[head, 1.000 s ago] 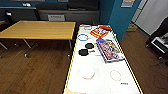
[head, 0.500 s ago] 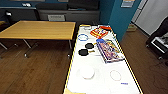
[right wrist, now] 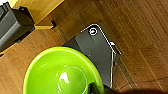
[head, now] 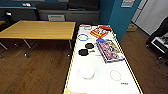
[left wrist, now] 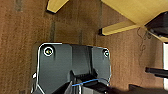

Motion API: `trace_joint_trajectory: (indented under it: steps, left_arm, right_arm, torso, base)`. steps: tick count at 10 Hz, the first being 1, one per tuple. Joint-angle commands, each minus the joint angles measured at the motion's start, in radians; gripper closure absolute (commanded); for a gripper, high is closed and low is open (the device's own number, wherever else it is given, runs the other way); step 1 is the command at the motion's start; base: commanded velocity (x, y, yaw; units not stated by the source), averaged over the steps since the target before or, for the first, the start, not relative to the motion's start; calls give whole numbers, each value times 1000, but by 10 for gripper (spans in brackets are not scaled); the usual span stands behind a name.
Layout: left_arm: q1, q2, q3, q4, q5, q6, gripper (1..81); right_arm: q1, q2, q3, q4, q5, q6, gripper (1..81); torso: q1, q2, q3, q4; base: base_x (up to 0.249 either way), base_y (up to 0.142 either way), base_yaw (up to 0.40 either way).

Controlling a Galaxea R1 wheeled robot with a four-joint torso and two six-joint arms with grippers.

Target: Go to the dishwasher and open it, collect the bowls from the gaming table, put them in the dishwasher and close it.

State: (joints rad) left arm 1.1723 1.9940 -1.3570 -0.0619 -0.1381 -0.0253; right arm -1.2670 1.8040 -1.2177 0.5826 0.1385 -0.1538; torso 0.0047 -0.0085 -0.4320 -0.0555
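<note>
While I'm facing the gaming bench (head: 105,82), its white top runs off toward 12 o'clock with board-game boxes (head: 110,50), two black paddles (head: 86,49) and a white bowl (head: 87,72) near me. My right claw's got a green bowl (right wrist: 62,72) at its tip; can't tell for either claw's fingers.

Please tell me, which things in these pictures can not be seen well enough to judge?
- Green bowl, right wrist view: near side cut off by the picture's edge; the grip on it is not shown.
- White round thing on the gaming table, head view: blurred, bowl or plate unclear.
- Left wrist view: dark plate hides the fingers.
</note>
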Motion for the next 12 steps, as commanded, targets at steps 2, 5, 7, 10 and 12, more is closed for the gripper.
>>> trace_joint_trajectory:
  steps: [2,5,7,10,12]
  left_arm:
    - [-372,-213,186,-75,144,-167,10]
    - [-611,-205,191,-84,336,-249,10]
    - [-734,-172,167,-140,374,-315,10]
    - [-860,-34,34,-248,459,-358,10]
    - [-903,49,-26,-266,500,-360,10]
  right_arm:
    - [8,-3,-3,-27,-48,-3,811]
    - [8,28,-22,-26,-48,-3,811]
    - [8,39,-26,-24,-48,-1,811]
    - [8,48,-35,-24,-48,0,811]
    - [8,50,-41,-24,-48,-1,811]
  torso:
    - [0,0,0,0]
    - [0,0,0,0]
    - [0,0,0,0]
    - [0,0,0,0]
    - [0,0,0,0]
  base:
    - [0,0,0]
    - [0,0,0]
    - [0,0,0]
    - [0,0,0]
    - [0,0,0]
